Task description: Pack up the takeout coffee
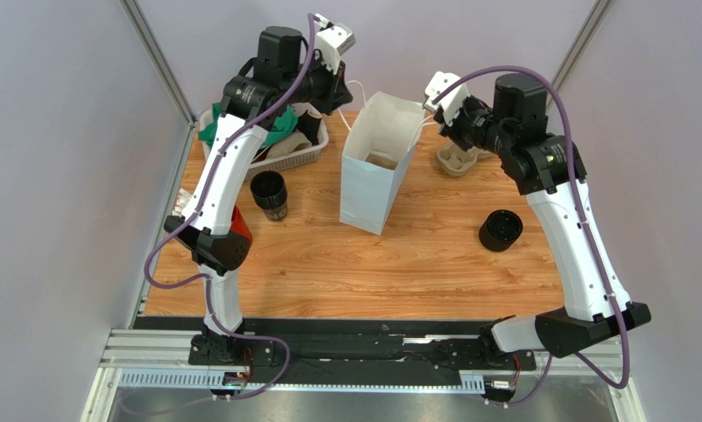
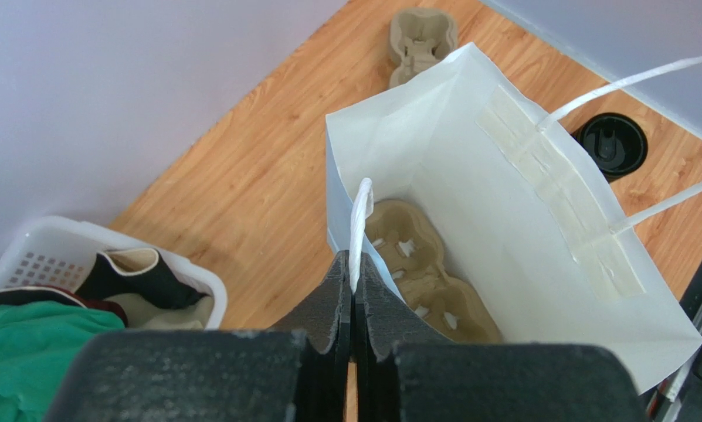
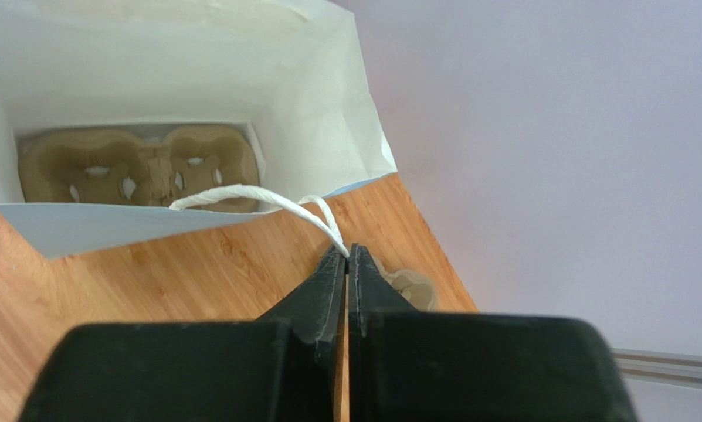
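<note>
Little packed so far, by the look of it: only a cardboard cup tray (image 2: 416, 264) lying flat in the bottom of the white paper bag (image 1: 367, 189), with nothing else seen inside. Takeout coffee (image 1: 269, 195) not yet in, standing upright on the counter (image 1: 372, 264) off to the bag's left, just in front of the white basket (image 1: 303, 161).

Left fingers (image 2: 353, 262) pressed together on the left handle (image 2: 360, 215). Right fingers (image 3: 347, 257) pressed together on the right handle (image 3: 257, 198). Handles drawn outward to either side, mouth of the bag pulled wide. Judged as the bag-opening step, with the real work left to do: freeing one set of fingers, fetching the cup, lowering it into a pocket of the tray.

Elsewhere on the counter:
- second cardboard tray (image 1: 458, 158) to the right of the bag, under the right wrist
- squat black round piece (image 1: 501, 230) nearer the front right
- red cup (image 1: 240, 230) mostly hidden behind the left elbow
- green cloth (image 2: 15, 360) and dark odds and ends heaped in the basket

Likely hindrances: both arms tied up with the handles, so no fingers spare for the cup. Left forearm slanting right beside the coffee, red cup close by. Tall, light bag apt to sag or tip once a handle goes slack.
</note>
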Controlling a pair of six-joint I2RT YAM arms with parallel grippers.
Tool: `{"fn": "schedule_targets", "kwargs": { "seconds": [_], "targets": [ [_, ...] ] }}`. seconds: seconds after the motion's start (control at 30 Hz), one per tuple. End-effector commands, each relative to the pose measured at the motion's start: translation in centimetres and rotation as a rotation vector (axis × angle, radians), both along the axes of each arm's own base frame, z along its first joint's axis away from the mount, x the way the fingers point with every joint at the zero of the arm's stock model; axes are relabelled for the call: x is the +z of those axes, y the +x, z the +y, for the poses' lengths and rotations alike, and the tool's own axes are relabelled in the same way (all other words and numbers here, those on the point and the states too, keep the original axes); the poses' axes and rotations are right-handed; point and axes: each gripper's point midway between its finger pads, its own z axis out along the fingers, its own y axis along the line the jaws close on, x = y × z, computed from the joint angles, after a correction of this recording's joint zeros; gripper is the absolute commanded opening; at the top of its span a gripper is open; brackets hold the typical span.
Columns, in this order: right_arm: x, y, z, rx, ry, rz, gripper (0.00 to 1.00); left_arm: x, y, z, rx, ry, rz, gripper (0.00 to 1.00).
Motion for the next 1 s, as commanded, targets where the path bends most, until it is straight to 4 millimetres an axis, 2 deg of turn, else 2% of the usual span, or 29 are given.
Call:
{"fn": "schedule_targets", "kwargs": {
  "seconds": [0.0, 0.07, 0.13, 0.17, 0.2, 0.27, 0.3, 0.37, 0.4, 0.47, 0.5, 0.57, 0.6, 0.67, 0.7, 0.77, 0.8, 0.87, 0.93, 0.97],
  "targets": [
    [5.3, -0.5, 0.2, -0.037, 0.145, -0.090, 0.00, 4.0, -1.6, -0.2, -0.050, -0.046, -0.116, 0.00],
    [5.2, -0.7, 0.4, -0.027, 0.152, -0.076, 0.00, 4.5, -2.3, -0.3, -0.067, -0.057, -0.126, 0.00],
    [4.3, -0.7, 0.6, -0.017, 0.145, -0.053, 0.00, 3.1, -2.1, -0.5, -0.070, -0.039, -0.105, 0.00],
    [3.8, -0.9, 0.6, -0.015, 0.141, -0.045, 0.00, 3.3, -2.4, -0.5, -0.072, -0.045, -0.116, 0.00],
    [1.1, -0.7, 0.7, -0.013, 0.121, 0.009, 0.00, 0.2, -2.2, -0.8, -0.077, -0.015, -0.049, 0.00],
    [-0.9, -0.7, 0.9, 0.000, 0.106, 0.035, 0.00, -2.2, -2.2, -1.0, -0.082, 0.004, -0.010, 0.00],
    [-3.9, -1.0, 0.9, 0.000, 0.080, 0.087, 0.00, -5.4, -2.3, -1.2, -0.087, 0.041, 0.055, 0.00],
    [-5.3, -0.8, 0.9, -0.008, 0.065, 0.089, 0.00, -7.9, -2.2, -1.4, -0.092, 0.073, 0.111, 0.00],
    [-5.8, -0.9, 0.7, -0.016, 0.055, 0.088, 0.00, -8.0, -2.1, -1.4, -0.090, 0.077, 0.113, 0.00],
    [-5.4, -1.0, 0.6, -0.020, 0.060, 0.079, 0.00, -7.9, -1.8, -1.4, -0.087, 0.086, 0.117, 0.00],
    [-5.2, -1.0, 0.7, -0.020, 0.065, 0.079, 0.00, -6.3, -1.6, -1.5, -0.084, 0.068, 0.082, 0.00],
    [-3.8, -1.2, 0.7, -0.015, 0.082, 0.064, 0.00, -5.1, -1.4, -1.6, -0.083, 0.053, 0.057, 0.00],
    [-3.4, -1.3, 0.9, -0.010, 0.091, 0.065, 0.00, -3.7, -1.4, -1.7, -0.082, 0.040, 0.023, 0.00],
    [-2.3, -1.2, 1.0, -0.011, 0.109, 0.049, 0.00, -2.8, -1.1, -1.7, -0.077, 0.038, -0.008, 0.00],
    [-2.0, -1.2, 1.0, -0.011, 0.117, 0.045, 0.00, -1.8, -0.8, -1.6, -0.068, 0.042, -0.050, 0.00],
    [-1.3, -1.2, 1.3, -0.004, 0.141, 0.046, 0.00, -1.3, 0.0, -1.5, -0.052, 0.057, -0.088, 0.00],
    [-1.5, -1.5, 1.4, 0.003, 0.141, 0.059, 0.00, -0.4, 0.4, -1.2, -0.035, 0.068, -0.130, 0.00],
    [-2.4, -2.2, 1.9, 0.031, 0.135, 0.088, 0.00, 0.0, 1.1, -1.2, -0.021, 0.077, -0.157, 0.00],
    [-4.0, -3.1, 2.2, 0.056, 0.105, 0.124, 0.00, 0.3, 1.4, -1.2, -0.019, 0.086, -0.180, 0.00],
    [-5.7, -3.8, 2.2, 0.077, 0.079, 0.154, 0.00, -0.2, 1.5, -1.4, -0.026, 0.096, -0.178, 0.00]
  ]
}}
